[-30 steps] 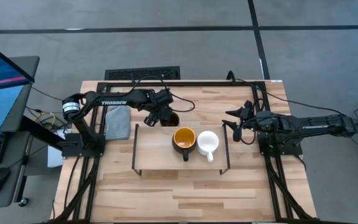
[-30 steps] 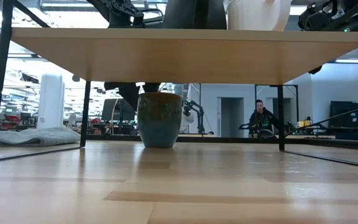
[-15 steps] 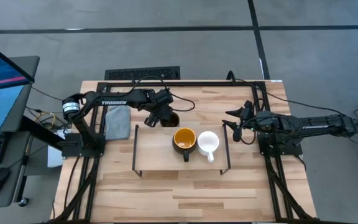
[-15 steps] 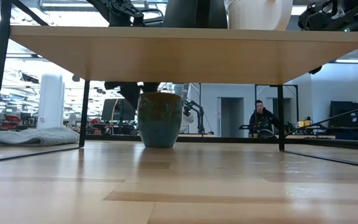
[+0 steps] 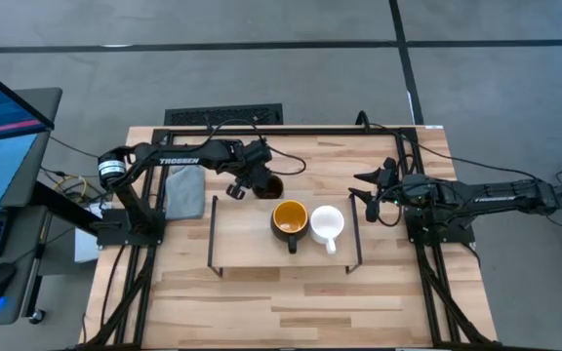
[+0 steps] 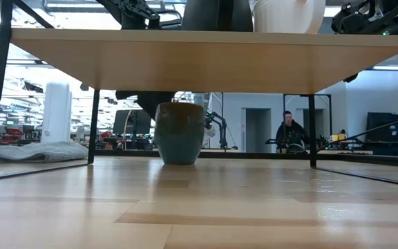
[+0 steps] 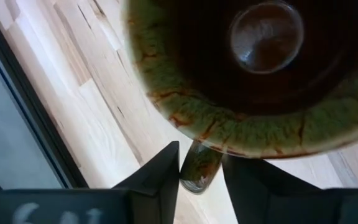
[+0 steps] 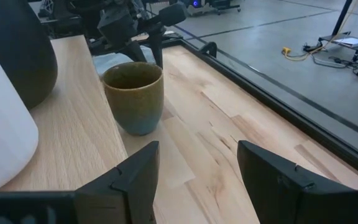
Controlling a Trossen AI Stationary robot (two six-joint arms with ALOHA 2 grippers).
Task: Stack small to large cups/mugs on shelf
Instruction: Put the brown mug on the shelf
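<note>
White mug [image 5: 327, 223] and dark mug [image 5: 289, 218] on shelf [image 5: 252, 244], done. Olive mug [image 5: 267, 185] on table at shelf's 12 o'clock edge; left gripper [image 7: 201, 168] jaws straddle its handle, grip not sure. Right gripper [image 5: 371, 201] at shelf's 3 o'clock, open, idle.

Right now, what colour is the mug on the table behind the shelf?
Olive-brown mug, shading bluish toward its base; right wrist view.
</note>
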